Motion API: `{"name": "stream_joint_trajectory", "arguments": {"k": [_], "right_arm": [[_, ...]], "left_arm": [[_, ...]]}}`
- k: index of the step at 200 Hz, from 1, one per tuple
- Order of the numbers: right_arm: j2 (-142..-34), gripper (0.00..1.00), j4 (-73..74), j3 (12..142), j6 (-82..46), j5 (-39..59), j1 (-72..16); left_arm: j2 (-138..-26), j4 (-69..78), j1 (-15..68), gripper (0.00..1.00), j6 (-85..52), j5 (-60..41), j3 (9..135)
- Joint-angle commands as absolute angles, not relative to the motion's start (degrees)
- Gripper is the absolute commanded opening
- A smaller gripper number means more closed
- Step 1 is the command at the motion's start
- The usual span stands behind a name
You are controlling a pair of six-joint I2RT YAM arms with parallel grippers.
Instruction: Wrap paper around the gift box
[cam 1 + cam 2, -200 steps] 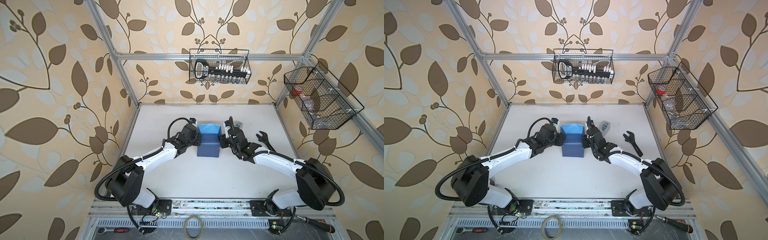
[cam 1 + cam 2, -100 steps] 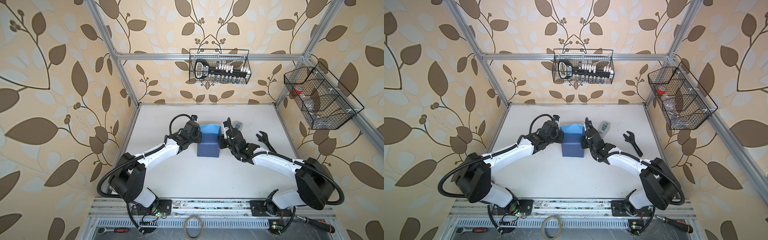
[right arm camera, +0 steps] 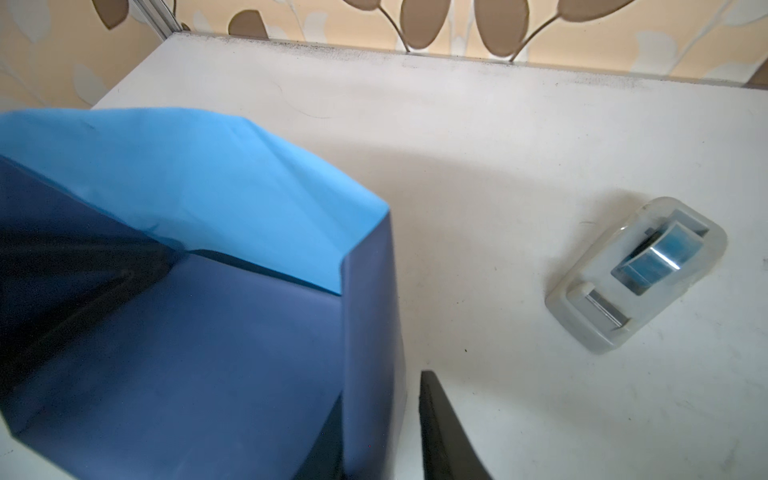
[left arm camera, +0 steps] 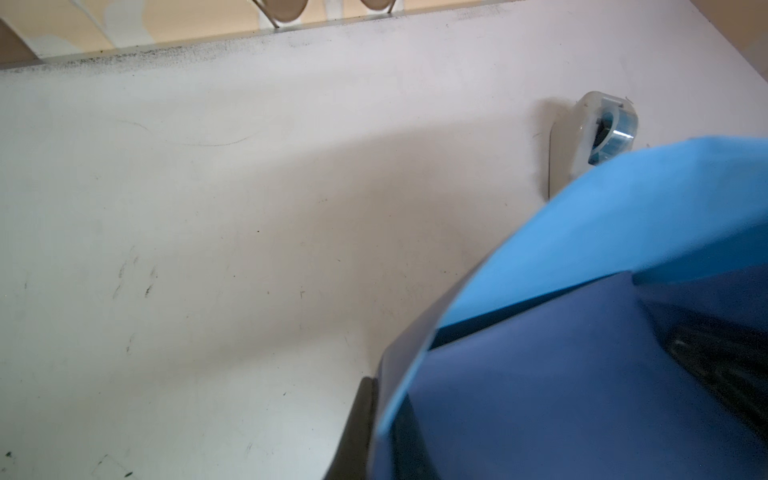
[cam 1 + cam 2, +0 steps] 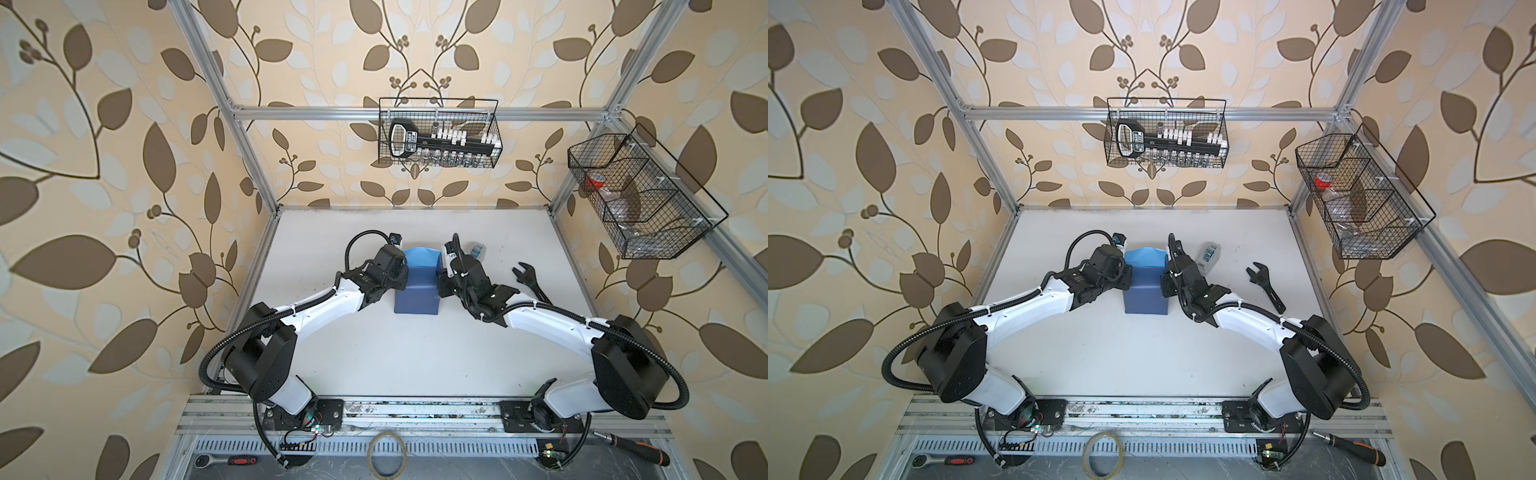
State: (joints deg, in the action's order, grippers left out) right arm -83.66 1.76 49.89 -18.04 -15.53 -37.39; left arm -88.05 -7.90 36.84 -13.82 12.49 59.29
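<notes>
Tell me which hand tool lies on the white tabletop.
The black adjustable wrench, on the white top's right side. The red-handled ratchet and the black-and-orange screwdriver lie off it, on the dark front ledge before the arm bases.

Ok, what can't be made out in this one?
- gift box: covered by the paper in both top views.
- left gripper: in the left wrist view a finger shows on each side of the paper's edge; grip unclear.
- right gripper: in the right wrist view the paper hides part of one finger.
- wire basket on the right wall: contents too small behind mesh.
</notes>
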Motion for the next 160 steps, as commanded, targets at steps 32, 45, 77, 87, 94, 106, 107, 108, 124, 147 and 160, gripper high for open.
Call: {"name": "stream_joint_trajectory", "arguments": {"k": [32, 45, 77, 87, 94, 106, 107, 108, 124, 147, 160], "right_arm": [[-85.2, 0.33, -2.4, 53.8, -15.7, -17.9, -37.3], [-85.6, 0.3, -2.5, 54.1, -15.1, -18.4, -37.3], [-86.6, 0.19, -3.1, 53.4, -15.0, -19.0, -37.3], [-86.7, 0.17, -3.0, 52.6, -15.3, -19.2, -37.4], [-86.7, 0.14, -2.7, 52.0, -15.6, -19.2, -37.5], [-86.5, 0.12, -2.1, 51.0, -15.8, -19.0, -37.5], [-86.5, 0.12, -2.2, 51.0, -15.8, -18.9, -37.5], [-86.5, 0.12, -2.1, 50.9, -15.8, -18.9, -37.5], [-86.3, 0.11, -1.9, 50.4, -16.1, -18.8, -37.6], [-86.1, 0.1, -1.9, 50.3, -16.1, -18.7, -37.6], [-86.0, 0.1, -1.9, 50.4, -16.2, -18.6, -37.7]], "left_arm": [[-89.5, -8.7, 37.5, 0.02, -12.9, 13.2, 59.7], [-89.6, -8.7, 37.4, 0.02, -12.9, 12.9, 59.6], [-89.3, -9.1, 37.5, 0.01, -13.1, 12.5, 60.5], [-88.9, -9.5, 37.5, 0.04, -13.4, 12.6, 61.1], [-88.5, -9.7, 37.4, 0.09, -13.7, 12.8, 61.4], [-87.8, -9.8, 37.5, 0.15, -13.9, 13.0, 61.9], [-87.7, -9.8, 37.5, 0.15, -14.0, 13.0, 62.0], [-87.6, -9.9, 37.5, 0.16, -14.0, 13.1, 62.0], [-87.2, -10.6, 37.5, 0.25, -14.0, 14.2, 63.1], [-87.5, -11.4, 37.5, 0.23, -13.4, 14.5, 64.4], [-87.9, -11.5, 37.5, 0.18, -13.4, 14.7, 64.5]]}}
